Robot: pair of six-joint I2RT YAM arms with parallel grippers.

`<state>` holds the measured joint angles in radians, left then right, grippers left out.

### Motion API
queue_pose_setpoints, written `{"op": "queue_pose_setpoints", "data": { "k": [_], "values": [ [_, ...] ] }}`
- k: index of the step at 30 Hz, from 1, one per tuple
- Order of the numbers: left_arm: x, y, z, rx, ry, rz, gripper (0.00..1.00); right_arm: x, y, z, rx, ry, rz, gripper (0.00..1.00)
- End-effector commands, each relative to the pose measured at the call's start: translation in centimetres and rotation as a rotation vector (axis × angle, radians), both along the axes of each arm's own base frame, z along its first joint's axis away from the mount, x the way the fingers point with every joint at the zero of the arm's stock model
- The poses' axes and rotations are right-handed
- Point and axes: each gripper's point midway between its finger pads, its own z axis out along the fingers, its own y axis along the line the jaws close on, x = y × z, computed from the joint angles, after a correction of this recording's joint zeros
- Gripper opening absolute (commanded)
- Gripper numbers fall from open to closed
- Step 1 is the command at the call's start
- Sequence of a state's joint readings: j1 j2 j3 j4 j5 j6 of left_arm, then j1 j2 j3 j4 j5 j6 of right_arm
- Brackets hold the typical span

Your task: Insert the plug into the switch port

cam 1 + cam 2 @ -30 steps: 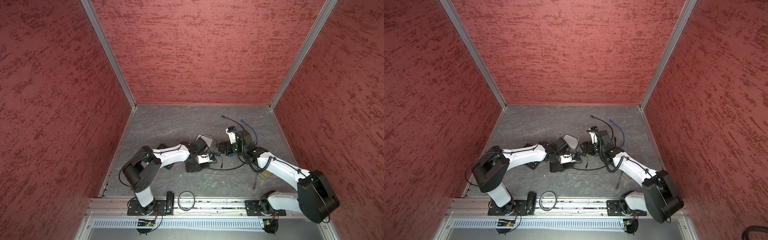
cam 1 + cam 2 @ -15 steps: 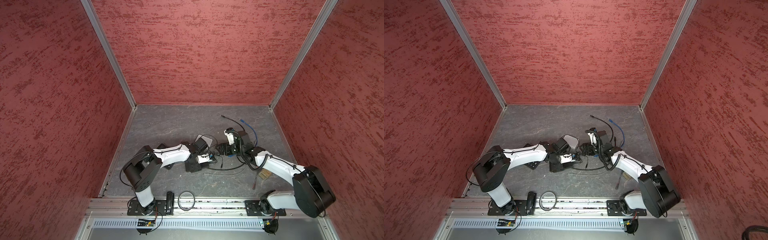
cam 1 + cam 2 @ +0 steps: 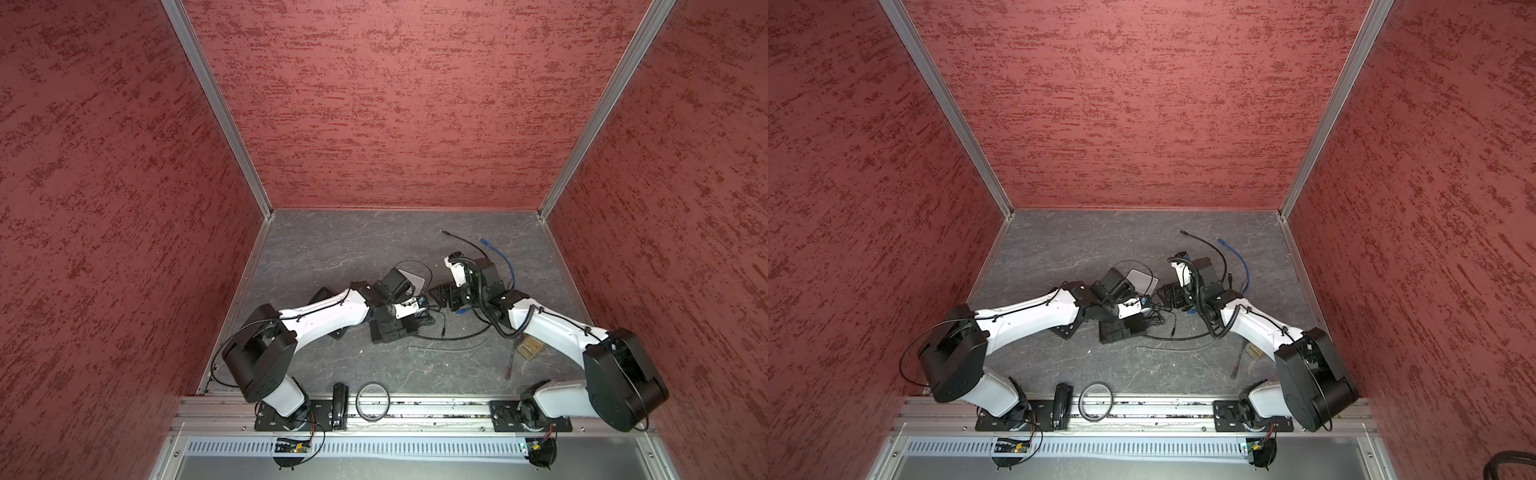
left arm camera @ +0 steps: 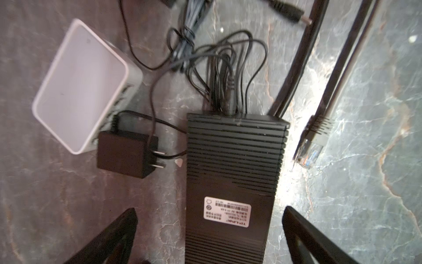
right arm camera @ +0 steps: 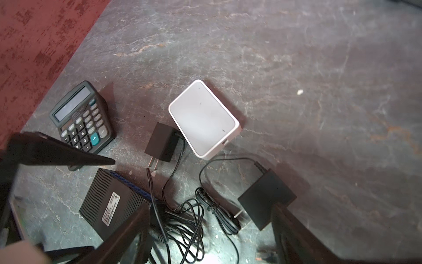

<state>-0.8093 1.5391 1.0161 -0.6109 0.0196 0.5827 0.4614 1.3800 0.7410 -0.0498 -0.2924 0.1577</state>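
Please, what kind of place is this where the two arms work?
Probably a lab test booth: red panels in aluminium framing enclose a grey tabletop, two arms are bolted to a rail, and a network switch lies there.

We see the left gripper poised over the black switch, with the right gripper close beside it. A white box lies just beyond the left gripper, and black cables trail beneath the right gripper.

Ribbed matt black plastic switch, smooth white plastic box, veined stone-look tabletop
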Motion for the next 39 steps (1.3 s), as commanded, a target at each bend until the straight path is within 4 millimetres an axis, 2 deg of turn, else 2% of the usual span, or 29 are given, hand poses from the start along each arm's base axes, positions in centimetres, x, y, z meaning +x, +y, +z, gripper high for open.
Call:
{"op": "queue_pose_setpoints", "data": {
  "k": [1, 5, 9, 12, 17, 22, 23, 30, 33, 39],
  "values": [
    [0.7, -0.3, 2.6, -0.12, -0.055, 0.073, 1.0, 0.3, 0.7, 2.9, -0.016, -0.124, 0.099, 0.83],
    [2.0, 0.9, 5.3, -0.269, -0.105, 0.259, 1.0, -1.1, 1.2, 4.2, -0.017, -0.176, 0.195, 0.77],
    [2.5, 1.6, 8.2, -0.501, -0.109, 0.452, 1.0, -1.8, 1.8, 3.5, -0.069, -0.171, 0.262, 0.74],
    [2.2, 2.6, 9.2, -0.62, -0.094, 0.576, 1.0, -2.8, 3.0, 2.9, -0.092, -0.176, 0.335, 0.74],
    [2.7, 6.8, 8.8, -0.683, -0.03, 0.877, 1.0, -5.2, 5.6, 1.4, -0.185, -0.219, 0.519, 0.73],
    [3.3, 9.7, 8.0, -0.681, 0.05, 1.088, 1.0, -6.3, 7.6, 0.5, -0.245, -0.205, 0.623, 0.76],
    [3.3, 10.0, 8.0, -0.682, 0.059, 1.111, 1.0, -6.5, 8.0, -0.7, -0.271, -0.177, 0.647, 0.76],
    [3.7, 11.5, 7.6, -0.751, 0.091, 1.197, 1.0, -7.3, 9.6, -3.9, -0.447, -0.191, 0.767, 0.81],
    [3.8, 12.5, 7.4, -0.785, 0.096, 1.241, 1.0, -8.0, 10.1, -4.2, -0.459, -0.194, 0.833, 0.81],
    [3.7, 13.4, 6.8, -0.832, 0.129, 1.27, 1.0, -7.9, 10.7, -4.6, -0.5, -0.193, 0.9, 0.82]
  ]
}}
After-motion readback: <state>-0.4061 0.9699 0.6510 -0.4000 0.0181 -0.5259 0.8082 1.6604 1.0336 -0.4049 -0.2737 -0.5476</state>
